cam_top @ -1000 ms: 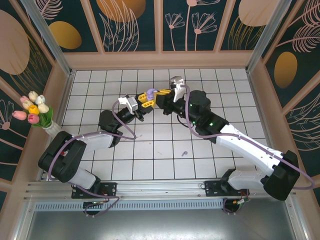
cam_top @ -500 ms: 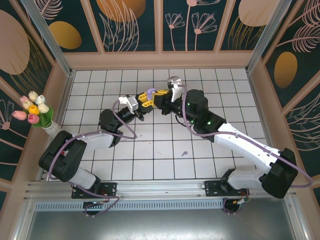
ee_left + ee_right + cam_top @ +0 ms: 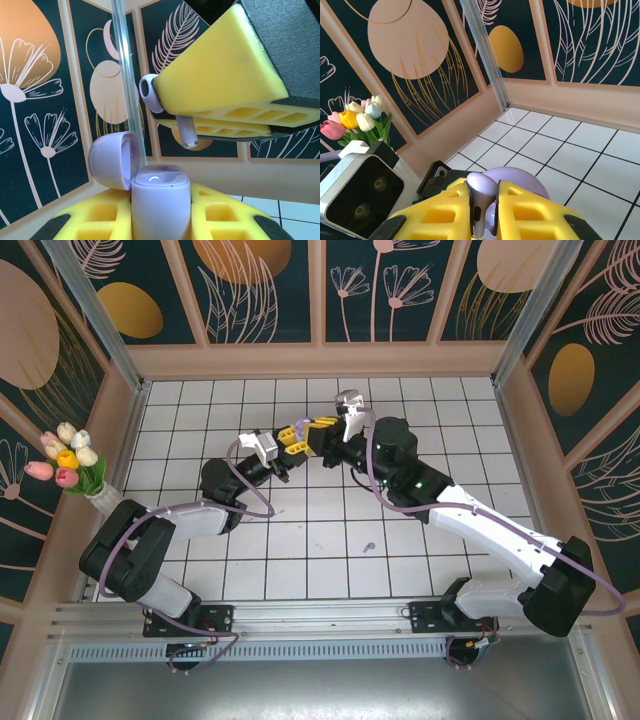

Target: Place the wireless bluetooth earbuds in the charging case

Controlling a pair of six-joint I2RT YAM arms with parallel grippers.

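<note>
Purple earbud in right end effector clears open case left end effector grips.

Bright even light; faint shadows on tiles; small glare spot on charging case; pictures sharp.

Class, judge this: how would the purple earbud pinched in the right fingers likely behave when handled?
Probably slippery: the earbud looks smooth and glossy. Likely to roll if dropped, given its rounded head. Seemingly stiff: its stem juts straight from the right fingers.
</note>
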